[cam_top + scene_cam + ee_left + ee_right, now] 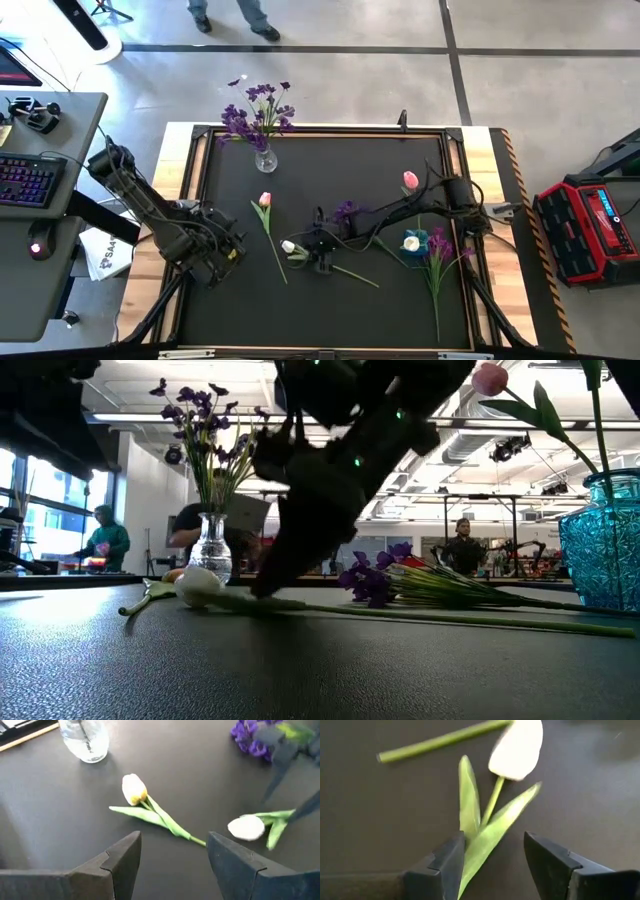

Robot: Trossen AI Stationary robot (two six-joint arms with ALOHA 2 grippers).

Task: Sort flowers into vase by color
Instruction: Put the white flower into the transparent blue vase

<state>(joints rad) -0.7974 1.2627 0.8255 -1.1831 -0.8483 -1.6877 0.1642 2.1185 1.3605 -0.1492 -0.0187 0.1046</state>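
A white tulip (289,246) lies flat on the black mat, its stem running toward the near right. My right gripper (492,855) is open and low over it, its fingers on either side of the leaves (487,837) just below the bud (517,747). A pink tulip (265,200) lies to the left of it. My left gripper (172,855) is open and hovers by the mat's left side, facing both tulips. The clear vase (265,158) holds purple sprays; the blue vase (412,242) holds a pink tulip (410,180). Two more purple sprays (345,210) (440,250) lie on the mat. My right gripper comes down from above with its fingers across the white tulip's stem and leaves (470,827), close below the bud. One finger (452,855) lies right against a leaf edge; I cannot tell whether it touches. The tulip rests flat on the mat.
The mat has a raised black frame (195,180). A desk with a keyboard (25,180) stands left of the table and a red case (590,225) right of it. People show in the room behind (105,535). Bare mat lies along the near edge (300,315).
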